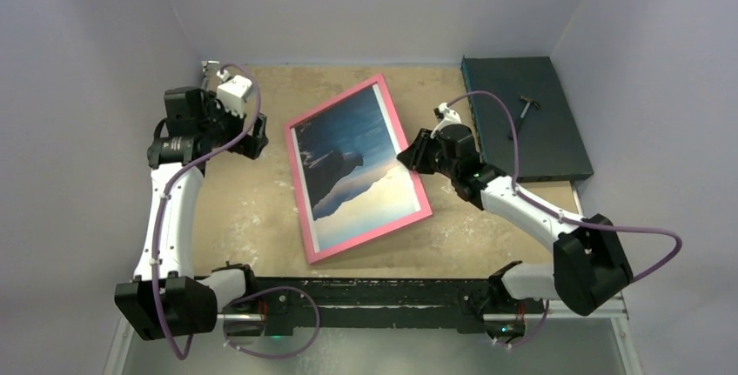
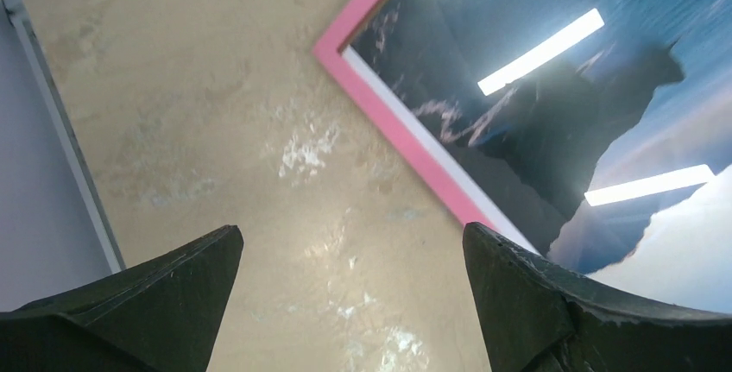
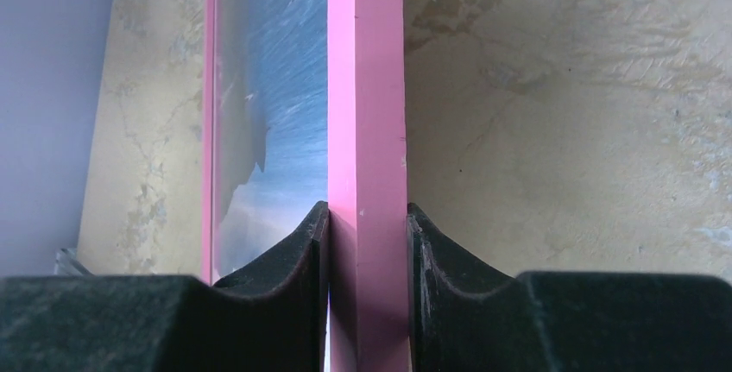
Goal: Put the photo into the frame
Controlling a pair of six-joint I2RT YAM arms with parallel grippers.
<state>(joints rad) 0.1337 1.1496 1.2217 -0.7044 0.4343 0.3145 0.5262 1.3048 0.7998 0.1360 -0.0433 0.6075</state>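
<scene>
Thin pink rectangular frame [image 1: 372, 233] on tan table [image 1: 244, 218], long axis 11-to-5 o'clock, sky-and-mountain paper photo [image 1: 357, 162] inside.
Our right gripper [image 3: 367, 217] clamps its 3 o'clock rail; left gripper [image 2: 350, 230], at 9, gapes empty; glare [image 2: 539, 51] hides some print.

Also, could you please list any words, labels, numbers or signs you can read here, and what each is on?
None: no view shows readable text. The photo in the pink frame carries only sky, mountain and cloud; the dark box at the back right shows no legible marking.
</scene>
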